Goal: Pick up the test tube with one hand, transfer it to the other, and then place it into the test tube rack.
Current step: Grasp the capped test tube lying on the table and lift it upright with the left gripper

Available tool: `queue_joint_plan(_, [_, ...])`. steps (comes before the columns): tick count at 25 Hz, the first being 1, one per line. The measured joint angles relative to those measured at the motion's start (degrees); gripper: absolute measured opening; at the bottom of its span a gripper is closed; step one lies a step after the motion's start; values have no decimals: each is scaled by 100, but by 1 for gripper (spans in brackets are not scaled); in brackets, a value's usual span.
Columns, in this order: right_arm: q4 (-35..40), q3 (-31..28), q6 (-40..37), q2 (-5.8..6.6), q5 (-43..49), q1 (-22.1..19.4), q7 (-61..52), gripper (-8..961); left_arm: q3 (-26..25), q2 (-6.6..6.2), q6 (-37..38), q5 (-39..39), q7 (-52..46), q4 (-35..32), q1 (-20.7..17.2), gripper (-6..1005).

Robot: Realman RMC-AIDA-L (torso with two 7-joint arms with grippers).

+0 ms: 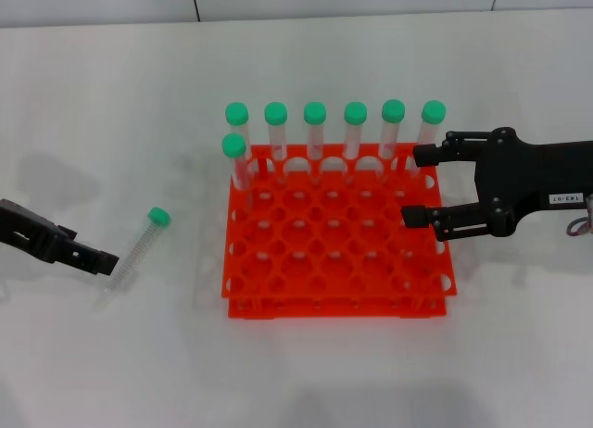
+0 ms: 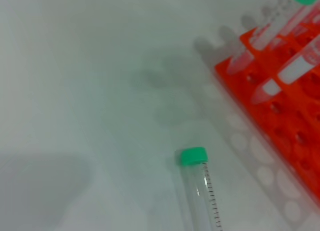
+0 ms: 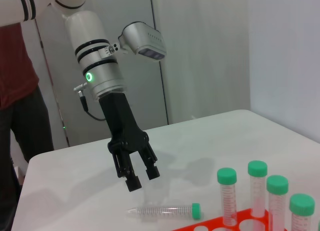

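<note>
So on the far left the left gripper [image 1: 97, 259] is hovering low over the white table [image 1: 111, 94], jaws spread wide with nothing in them, its tips just beside the bottom end of the loose tube [image 1: 136, 247]. That tube is lying flat on the table, green cap pointing away, a little apart from the red rack [image 1: 338, 252]. The rack already has seven capped tubes [image 1: 315, 136] standing along its back rows. Over on the right, the right gripper [image 1: 423, 185] hangs wide open and empty above the rack's right edge. My worry: the tube is round and slick, so a pinch near the tapered tip could squirt it sideways or roll it off.
</note>
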State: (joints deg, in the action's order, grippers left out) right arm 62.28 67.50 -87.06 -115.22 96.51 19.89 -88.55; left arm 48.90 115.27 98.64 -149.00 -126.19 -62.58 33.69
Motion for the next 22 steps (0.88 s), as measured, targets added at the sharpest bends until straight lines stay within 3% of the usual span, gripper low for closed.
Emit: queue_joint_plan(22, [-34, 1, -31, 0, -53, -6, 27, 804, 300, 84, -450, -162, -95, 583, 165, 862])
